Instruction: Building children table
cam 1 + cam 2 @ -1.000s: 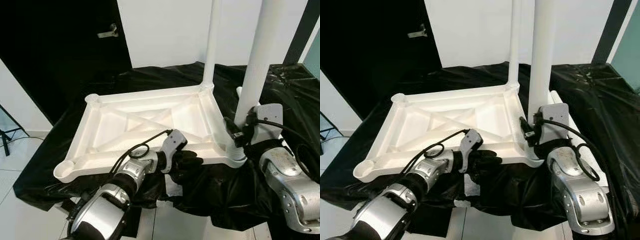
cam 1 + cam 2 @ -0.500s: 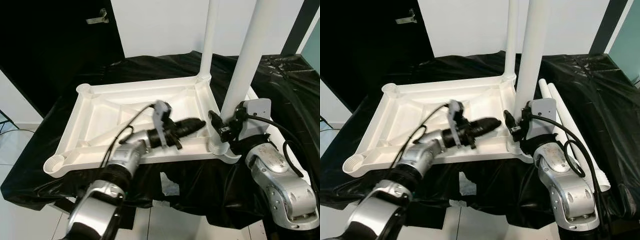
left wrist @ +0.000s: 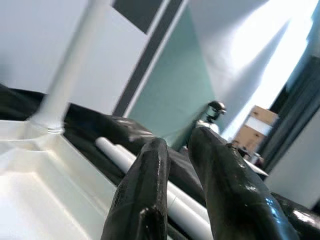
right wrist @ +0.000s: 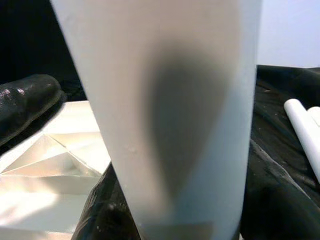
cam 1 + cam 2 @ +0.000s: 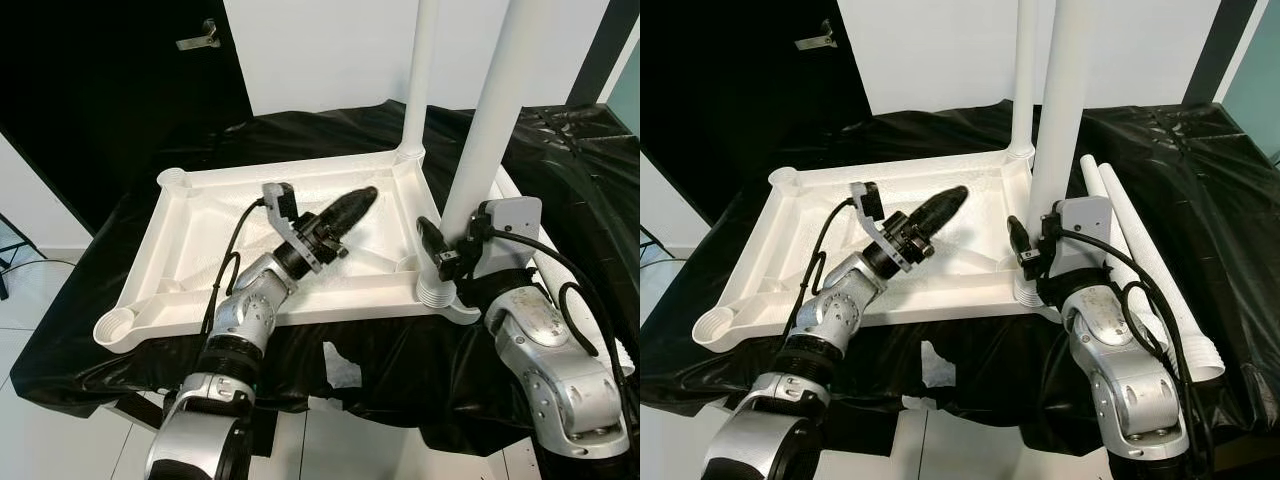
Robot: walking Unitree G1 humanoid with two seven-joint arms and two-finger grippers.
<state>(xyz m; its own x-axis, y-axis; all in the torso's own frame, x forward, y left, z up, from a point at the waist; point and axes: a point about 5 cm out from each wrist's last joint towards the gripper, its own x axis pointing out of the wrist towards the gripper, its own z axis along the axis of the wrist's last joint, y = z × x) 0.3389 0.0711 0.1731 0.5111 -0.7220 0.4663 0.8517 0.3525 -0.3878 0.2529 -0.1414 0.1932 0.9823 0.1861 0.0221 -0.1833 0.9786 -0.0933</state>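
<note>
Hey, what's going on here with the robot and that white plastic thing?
The robot is assembling a white plastic children's table, lying upside down on black sheeting. Its right hand grips a white table leg held just over the near right corner socket. Its left hand hovers empty over the underside. Two spare white legs lie alongside.

No readable text, no labels, no brands, no numbers anywhere

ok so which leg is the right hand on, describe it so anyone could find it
Start at the white tabletop lying upside down on the black sheet. Two white legs are upright at its right side; the right hand is on the near leg, at the front right corner. It looks thicker than the far leg behind it, and unlike the two loose legs it is upright.
</note>
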